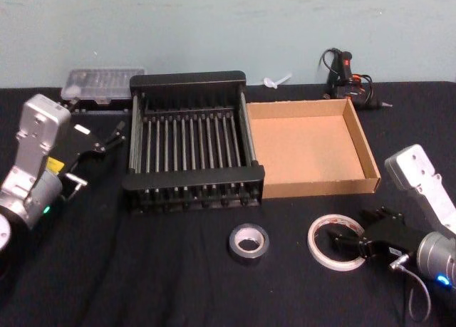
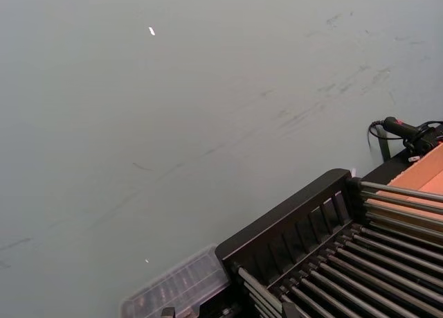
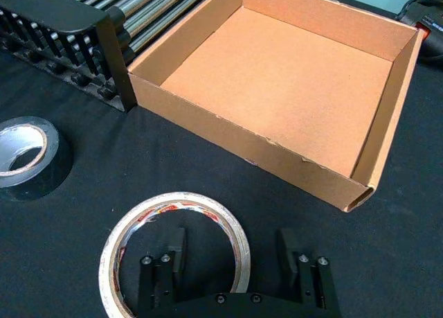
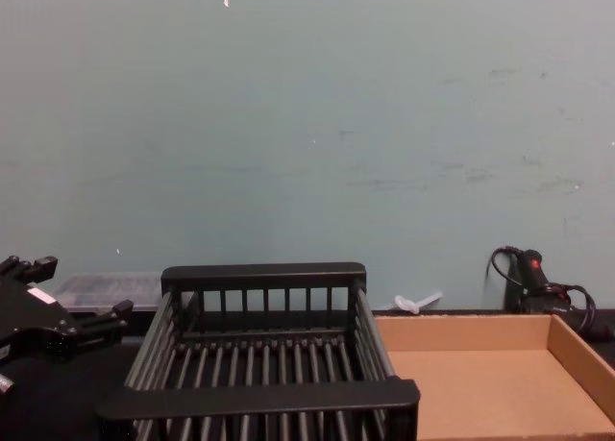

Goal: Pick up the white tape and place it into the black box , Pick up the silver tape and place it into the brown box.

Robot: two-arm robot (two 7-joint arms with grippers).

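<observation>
Black tabletop holds white tape flat, hole up, right tool astride.

1. The right gripper hangs open over the white tape, one finger inside the ring and one outside.
2. The silver tape lies at nine o'clock.
3. The brown box stands at twelve o'clock.
4. The black box is at eleven o'clock.

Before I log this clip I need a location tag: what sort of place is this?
Probably a lab or workshop bench set up for robot trials: a table under black cloth, a bare painted wall behind it, and a corded drill and clear parts case at the back edge.
</observation>
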